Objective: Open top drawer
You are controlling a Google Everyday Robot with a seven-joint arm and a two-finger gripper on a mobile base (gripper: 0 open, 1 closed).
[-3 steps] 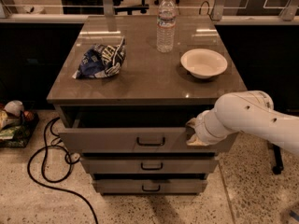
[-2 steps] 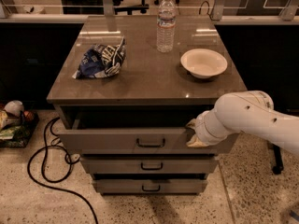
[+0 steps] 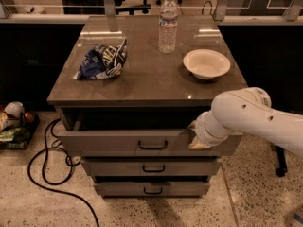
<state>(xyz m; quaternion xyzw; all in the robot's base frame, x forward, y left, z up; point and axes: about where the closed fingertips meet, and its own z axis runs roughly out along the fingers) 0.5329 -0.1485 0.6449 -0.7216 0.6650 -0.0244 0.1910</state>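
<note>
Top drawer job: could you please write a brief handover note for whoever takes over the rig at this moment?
Gripper: at the right end of the top drawer front, right of its handle; whether it grips cannot be told.
Drawer: pulled partly out, with a dark gap under the tabletop.
Done: opening started.
Left: probably pull further, then let go.
On top: bottle, bowl, crumpled bag.

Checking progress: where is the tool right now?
In the camera view, the tool is at the front of the top drawer, right of its black handle.
</note>
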